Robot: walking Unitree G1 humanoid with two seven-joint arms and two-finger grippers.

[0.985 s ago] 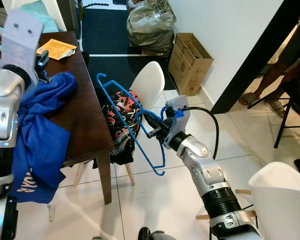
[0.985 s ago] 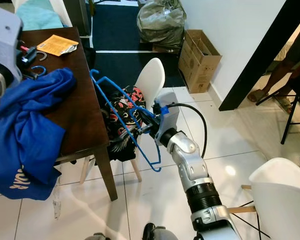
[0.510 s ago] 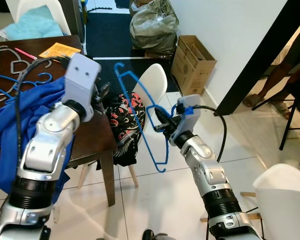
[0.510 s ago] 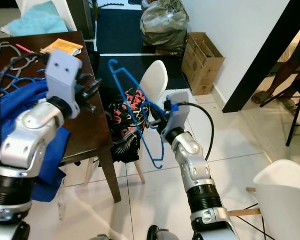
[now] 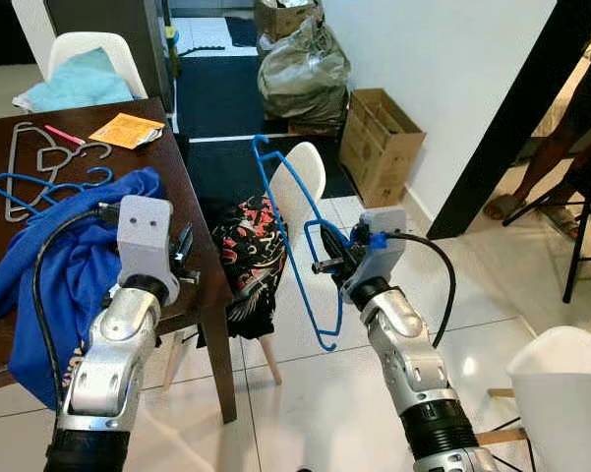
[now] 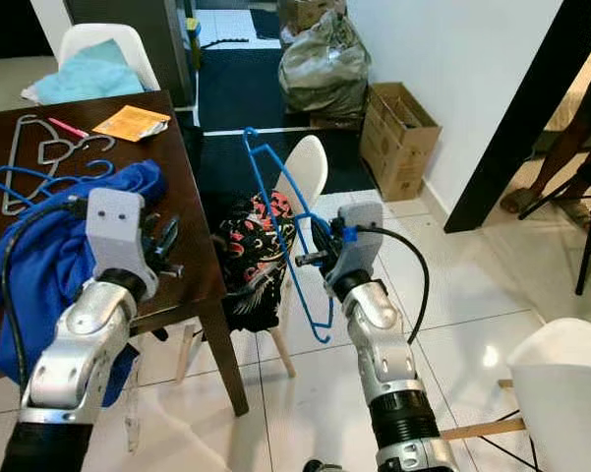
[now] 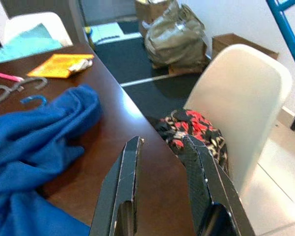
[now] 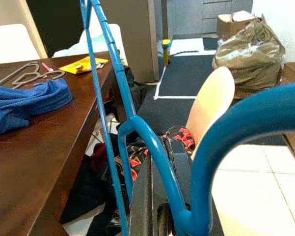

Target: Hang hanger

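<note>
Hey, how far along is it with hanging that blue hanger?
Done: the right gripper has picked up the blue hanger and holds it upright beside the white chair.
In hand: the left gripper is open, empty, over the table.
Left: hanging it; no rail is visible.

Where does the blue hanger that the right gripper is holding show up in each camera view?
Left eye view: blue hanger at centre, clamped by the right gripper.
Right eye view: at centre, before the white chair.
Left wrist view: a blue bar in the top corner.
Right wrist view: close up, across the frame.
Shared landmark: the white chair.
</note>
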